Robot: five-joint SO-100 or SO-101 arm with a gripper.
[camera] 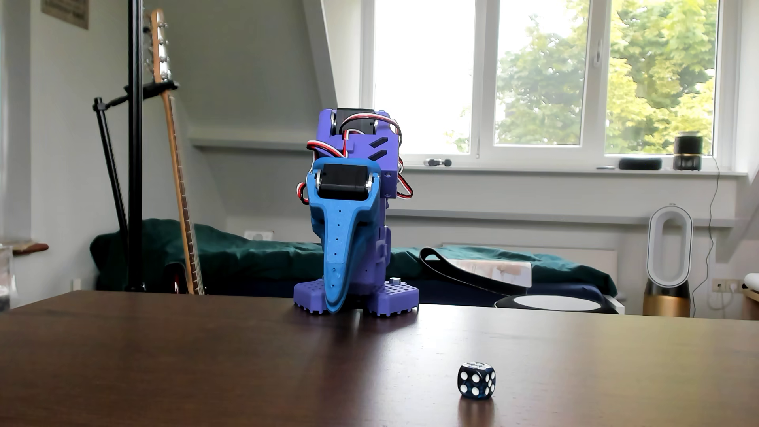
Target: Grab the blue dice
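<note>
so the claw [337, 306] on this little arm is pointing straight down, bright blue jaw facing the camera, tip hanging right at the tabletop just in front of the arm's own base. the two jaws look pressed together, nothing between them as far as this other view shows, though we're looking at it front-on so the second jaw is mostly tucked behind the first.

right above the claw is its black servo [344, 181] sitting in the blue housing, and behind that the purple arm [369, 152] is folded up on itself, with red, white and black wires [404, 184] looping out the right side. the purple base [392, 295] has that grid-of-holes look and sits toward the far edge of the dark brown table [205, 361].

the blue dice [476, 380] is well apart from the claw, closer to the camera and off to the right of it in this view, just sitting on the table by itself. dark see-through blue, white pips, four showing on the face toward us.

behind the claw, past the table: a bed with a green blanket [246, 250], a guitar [176, 164] on a stand to the left, a big window [542, 74] with trees outside up right, and a white-and-gold fan [668, 262] far right.
</note>
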